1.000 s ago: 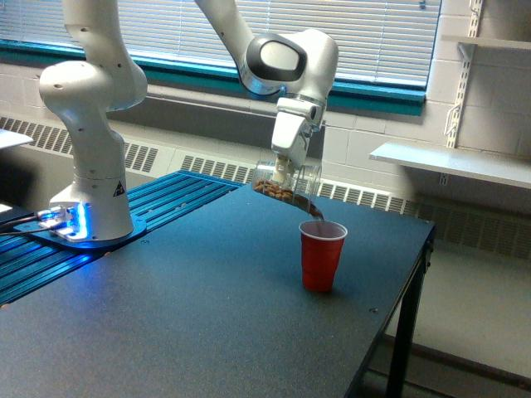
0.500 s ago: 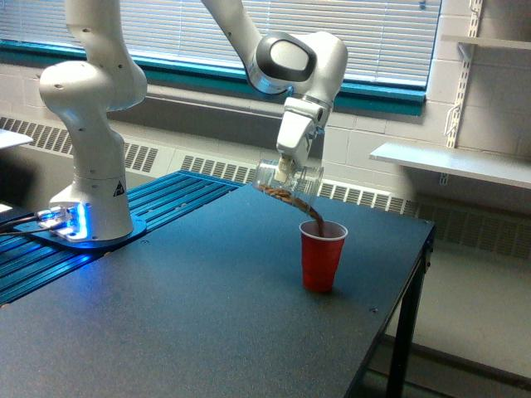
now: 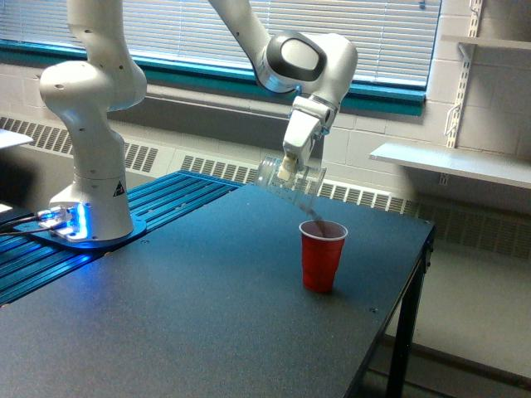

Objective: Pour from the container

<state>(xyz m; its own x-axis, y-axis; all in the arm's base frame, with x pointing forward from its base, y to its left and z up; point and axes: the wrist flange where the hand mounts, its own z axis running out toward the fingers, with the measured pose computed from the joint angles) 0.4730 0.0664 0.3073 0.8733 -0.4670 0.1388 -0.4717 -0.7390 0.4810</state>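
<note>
Since a second ago the wrist has sunk slightly and swung toward the exterior view's right, and the container (image 3: 290, 179) has tipped further, so the brown heap that lay along its lower wall is almost gone.

Seen from the exterior view, the container is a clear glass jar held in the air above the table (image 3: 182, 307), up and to the exterior view's left of the red cup (image 3: 322, 256). It slants with its mouth down toward the cup. Its glass now looks nearly empty, and only a thin brown trickle runs from its lip into the cup's mouth. The gripper (image 3: 288, 170) is clamped on the jar from above; its fingers are hard to make out against the glass.

The red cup stands upright on the dark table, near the edge at the exterior view's right, apart from the jar. The arm's white base (image 3: 90, 199) stands well off at the exterior view's left, on a blue ribbed surface (image 3: 178, 192). Behind are window blinds (image 3: 382, 33) and a white wall shelf (image 3: 452, 163). Nothing lies between jar and cup but the falling stream.
</note>
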